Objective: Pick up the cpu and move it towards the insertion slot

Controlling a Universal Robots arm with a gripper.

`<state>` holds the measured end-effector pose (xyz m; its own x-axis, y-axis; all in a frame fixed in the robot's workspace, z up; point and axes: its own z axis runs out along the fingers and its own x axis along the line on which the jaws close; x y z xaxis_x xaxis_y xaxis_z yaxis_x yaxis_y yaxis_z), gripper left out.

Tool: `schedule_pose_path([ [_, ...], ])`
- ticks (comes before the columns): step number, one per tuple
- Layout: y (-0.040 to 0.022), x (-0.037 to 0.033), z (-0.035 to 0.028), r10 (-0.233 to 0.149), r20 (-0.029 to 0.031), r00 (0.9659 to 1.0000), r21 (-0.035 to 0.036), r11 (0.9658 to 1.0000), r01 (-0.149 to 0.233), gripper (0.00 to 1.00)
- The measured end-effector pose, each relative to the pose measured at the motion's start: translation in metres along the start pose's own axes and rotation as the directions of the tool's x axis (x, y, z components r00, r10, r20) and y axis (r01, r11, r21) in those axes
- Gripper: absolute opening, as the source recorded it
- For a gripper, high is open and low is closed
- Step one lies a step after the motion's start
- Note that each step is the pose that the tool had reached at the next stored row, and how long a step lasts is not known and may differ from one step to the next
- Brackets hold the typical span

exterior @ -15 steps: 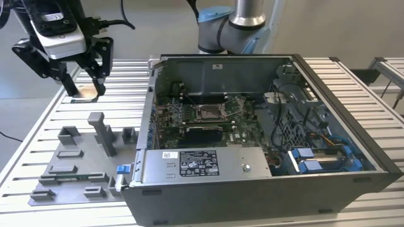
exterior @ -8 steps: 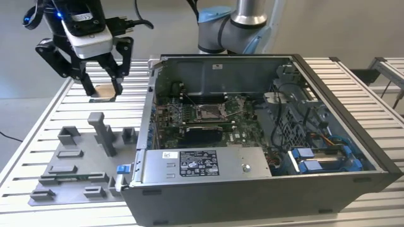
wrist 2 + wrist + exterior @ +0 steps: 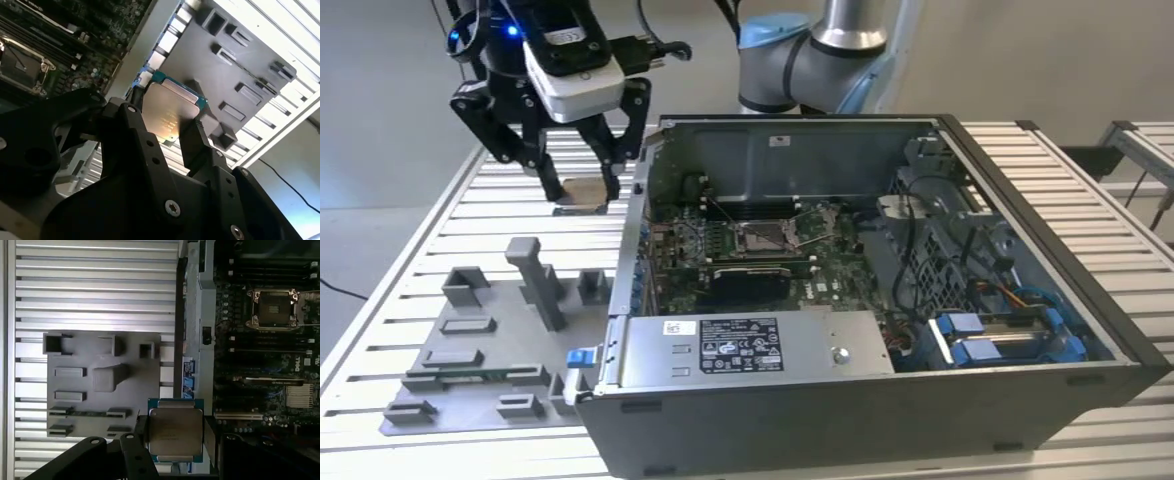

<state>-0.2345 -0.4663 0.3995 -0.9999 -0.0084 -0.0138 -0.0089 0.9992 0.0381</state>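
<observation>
My gripper (image 3: 583,188) hangs above the slatted table, just outside the open computer case on the exterior view's left, and is shut on the cpu (image 3: 587,191). The cpu is a flat square chip, and both wrist views show its silvery top (image 3: 175,432) (image 3: 169,111) held between the black fingers (image 3: 134,125). The insertion slot (image 3: 765,237) lies inside the case on the green board, toward the exterior view's right of the gripper. Its silver frame around a brown centre (image 3: 274,309) also appears in the second wrist view (image 3: 20,67). Nothing sits in the slot.
The case wall (image 3: 644,200) stands between the gripper and the board. A grey fixture plate (image 3: 480,340) with raised blocks lies on the table (image 3: 400,260) in front of the gripper. The case also holds a power supply (image 3: 747,345), cables and blue drive parts (image 3: 1001,335).
</observation>
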Motion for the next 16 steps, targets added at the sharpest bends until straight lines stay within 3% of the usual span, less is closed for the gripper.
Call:
schedule_pose_path([
  [16,-0.0007,-0.0731,0.001,0.0,-0.0001,1.0,0.0001,1.0,0.0,0.0],
])
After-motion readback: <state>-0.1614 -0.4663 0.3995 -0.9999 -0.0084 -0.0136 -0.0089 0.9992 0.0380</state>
